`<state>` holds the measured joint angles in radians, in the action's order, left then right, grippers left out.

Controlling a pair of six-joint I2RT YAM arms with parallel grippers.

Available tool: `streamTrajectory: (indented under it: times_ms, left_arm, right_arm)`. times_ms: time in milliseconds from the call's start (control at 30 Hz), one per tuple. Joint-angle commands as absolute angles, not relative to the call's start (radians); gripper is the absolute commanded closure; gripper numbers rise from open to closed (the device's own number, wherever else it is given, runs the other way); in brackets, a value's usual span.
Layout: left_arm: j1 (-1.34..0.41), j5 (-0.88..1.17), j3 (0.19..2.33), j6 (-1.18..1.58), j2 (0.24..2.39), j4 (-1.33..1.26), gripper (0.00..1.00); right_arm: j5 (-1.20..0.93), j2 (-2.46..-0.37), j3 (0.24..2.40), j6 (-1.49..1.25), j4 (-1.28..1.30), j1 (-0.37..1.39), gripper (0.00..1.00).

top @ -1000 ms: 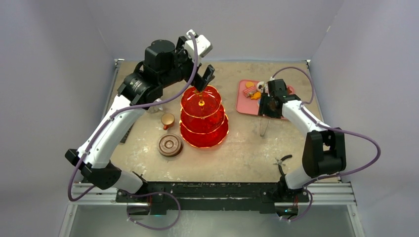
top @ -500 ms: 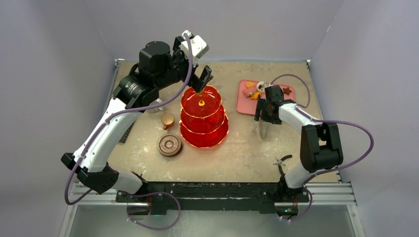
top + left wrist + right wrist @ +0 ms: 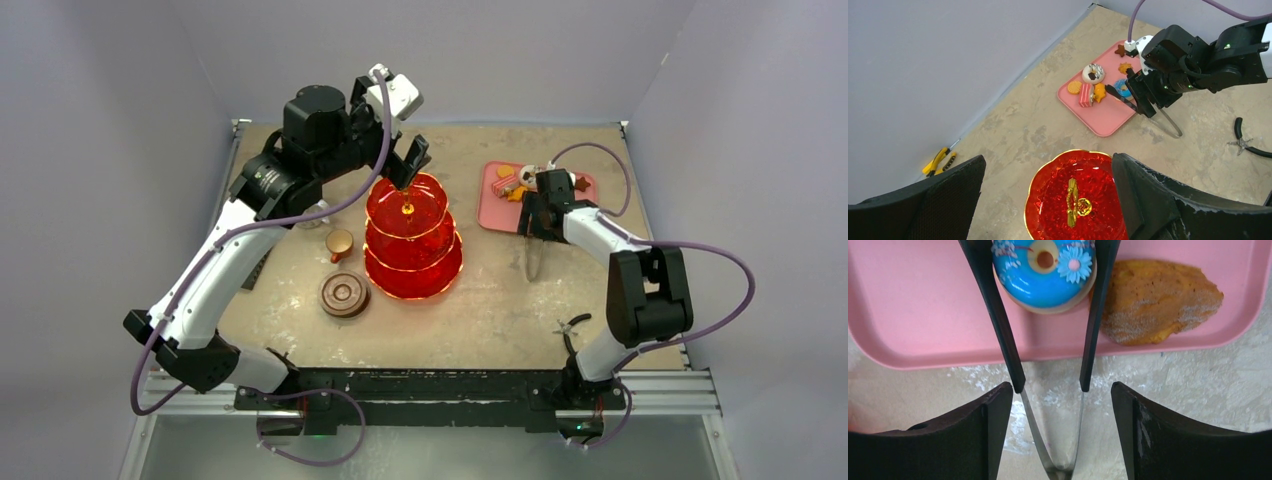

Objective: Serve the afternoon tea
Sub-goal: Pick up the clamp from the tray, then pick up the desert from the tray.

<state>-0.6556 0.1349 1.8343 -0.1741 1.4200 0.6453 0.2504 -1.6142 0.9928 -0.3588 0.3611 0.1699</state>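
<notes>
You get soft, even overhead light, faint shadows, sharp views, and a bright glow off the red translucent three-tier stand [image 3: 412,240].

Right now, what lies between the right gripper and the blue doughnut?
The tongs: their arms reach from the right gripper to both sides of the doughnut, in the right wrist view.

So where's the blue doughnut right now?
In the right wrist view the blue doughnut lies on the pink tray, between the two arms of the black tongs, with an orange-brown pastry just to its right.
</notes>
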Motion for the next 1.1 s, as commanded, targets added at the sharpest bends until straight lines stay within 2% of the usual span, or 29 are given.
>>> streamTrajectory:
  times_ms: [0, 133, 300, 367, 467, 567, 600, 1067]
  left_arm:
    - [-0.648, 0.135, 1.839, -0.163, 1.391, 0.604, 0.04]
    - [-0.644, 0.131, 1.845, -0.17, 1.391, 0.611, 0.04]
    - [-0.641, 0.128, 1.855, -0.174, 1.394, 0.611, 0.04]
    - [-0.64, 0.127, 1.859, -0.172, 1.395, 0.612, 0.04]
    - [-0.64, 0.125, 1.858, -0.174, 1.395, 0.615, 0.04]
    - [-0.638, 0.123, 1.862, -0.175, 1.394, 0.616, 0.04]
    - [-0.639, 0.123, 1.863, -0.174, 1.394, 0.615, 0.04]
    - [-0.638, 0.127, 1.863, -0.17, 1.39, 0.61, 0.04]
  right_arm:
    - [0.281, -1.639, 1.027, -0.373, 0.289, 0.176, 0.27]
    - [0.265, -1.666, 1.009, -0.373, 0.259, 0.179, 0.33]
    - [0.264, -1.685, 0.986, -0.372, 0.245, 0.186, 0.35]
    - [0.269, -1.685, 0.977, -0.371, 0.239, 0.189, 0.39]
    - [0.278, -1.661, 0.964, -0.365, 0.233, 0.191, 0.53]
    - [0.279, -1.641, 0.967, -0.361, 0.25, 0.192, 0.75]
    - [0.274, -1.639, 0.971, -0.357, 0.258, 0.193, 0.79]
    - [0.134, -1.521, 1.035, -0.325, 0.419, 0.194, 0.81]
